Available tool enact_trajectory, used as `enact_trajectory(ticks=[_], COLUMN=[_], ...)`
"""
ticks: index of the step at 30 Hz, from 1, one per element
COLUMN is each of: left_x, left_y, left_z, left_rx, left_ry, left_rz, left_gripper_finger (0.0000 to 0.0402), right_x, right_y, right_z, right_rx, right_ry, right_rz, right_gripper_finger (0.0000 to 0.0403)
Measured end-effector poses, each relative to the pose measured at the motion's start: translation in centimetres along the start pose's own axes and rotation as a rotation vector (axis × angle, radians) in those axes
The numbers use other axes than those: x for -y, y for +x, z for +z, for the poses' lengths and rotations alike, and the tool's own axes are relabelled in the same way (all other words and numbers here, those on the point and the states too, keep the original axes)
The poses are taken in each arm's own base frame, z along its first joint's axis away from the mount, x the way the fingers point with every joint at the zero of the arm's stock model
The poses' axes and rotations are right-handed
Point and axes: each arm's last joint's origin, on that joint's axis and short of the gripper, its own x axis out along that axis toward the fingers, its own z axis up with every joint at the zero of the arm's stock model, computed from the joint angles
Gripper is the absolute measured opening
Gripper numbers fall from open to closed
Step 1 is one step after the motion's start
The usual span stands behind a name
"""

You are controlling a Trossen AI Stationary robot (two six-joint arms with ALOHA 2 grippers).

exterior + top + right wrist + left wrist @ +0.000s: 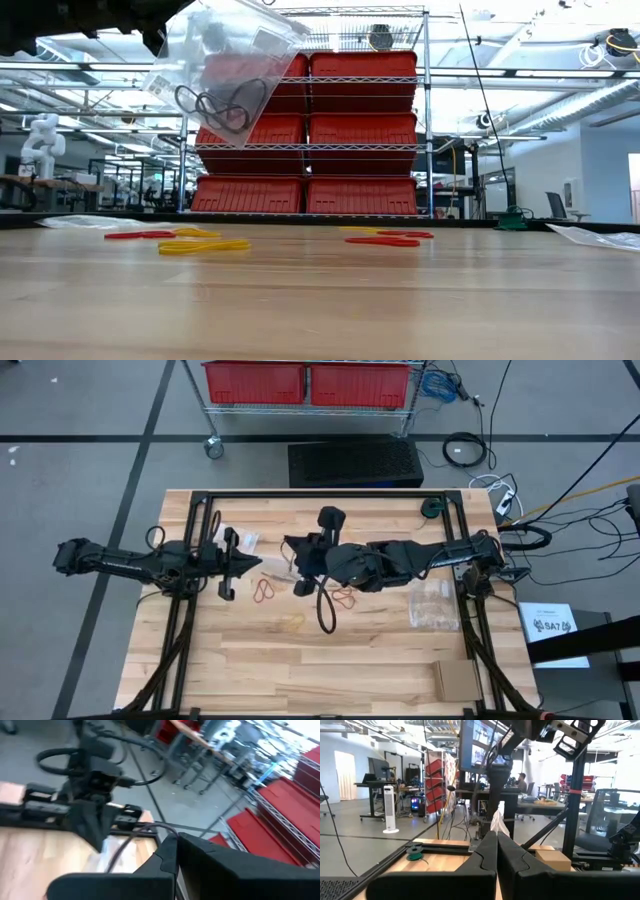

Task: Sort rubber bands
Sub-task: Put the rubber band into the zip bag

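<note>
High view, left arm: stretches in from the left edge, lying roughly level across the upper-middle of the wooden table (pixel 300 670), its left gripper (pixel 262 563) pointing right.
High view, right arm: reaches in from the right edge, bunched and folded near the frame's centre, with the right gripper (pixel 297 558) pointing left, just beside the left one.
High view, clear bag (pixel 272 572): seems to hang between the two grippers; the view is too small to be sure who holds it.
High view, rubber bands (pixel 266 592): red loops lie below the grippers at centre, yellow-tan ones a little lower, more to the right under the right arm.
High view, spare bags (pixel 436 603): clear plastic at right of centre.
Low view, clear bag (pixel 222 62): held aloft in the upper left, tilted, with black loops inside.
Low view, rubber bands (pixel 204 244): yellow and red loops flat on the table, left and centre.
Left wrist view, left gripper (pixel 497 851): fingers pressed together, a sliver of clear plastic pinched at their tips.
Right wrist view, right gripper (pixel 176 851): fingers pressed together; the left arm shows beyond, in the upper left.
</note>
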Motion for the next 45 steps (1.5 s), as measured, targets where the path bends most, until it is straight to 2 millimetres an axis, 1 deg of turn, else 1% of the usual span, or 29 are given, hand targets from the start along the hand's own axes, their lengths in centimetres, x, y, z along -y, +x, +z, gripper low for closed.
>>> enact_trajectory(ticks=[9,16,19,25,28,34,45], left_x=[-0.2,-0.3,-0.2,-0.1,0.1,0.6,0.7], left_y=[0.1,1.1,1.7,3.0,3.4,3.4,3.3], left_z=[-0.1,-0.8,-1.1,-1.2,-1.4,-1.0,-1.0], left_rx=[-0.001,-0.020,-0.012,-0.042,-0.062,-0.034,-0.032], left_ry=[0.011,0.055,0.066,0.082,0.108,0.144,0.159], left_rz=[0.066,0.124,0.125,0.127,0.126,0.162,0.212], left_gripper_finger=[0.0000,0.0000,0.0000,0.0000,0.0000,0.0000,0.0000], right_x=[0.3,0.5,0.5,-0.5,-0.5,-0.6,-2.2], right_y=[-0.2,0.1,0.7,2.9,3.5,3.4,1.9], right_z=[0.1,-0.2,-0.6,-2.1,-2.6,-3.1,-3.0], right_rx=[-0.015,-0.024,-0.042,-0.097,-0.124,-0.157,-0.166], right_ry=[0.186,0.301,0.328,0.321,0.326,0.341,0.348], right_rz=[-0.137,-0.155,-0.169,-0.184,-0.197,-0.201,-0.176], right_gripper_finger=[0.0000,0.0000,0.0000,0.0000,0.0000,0.0000,0.0000])
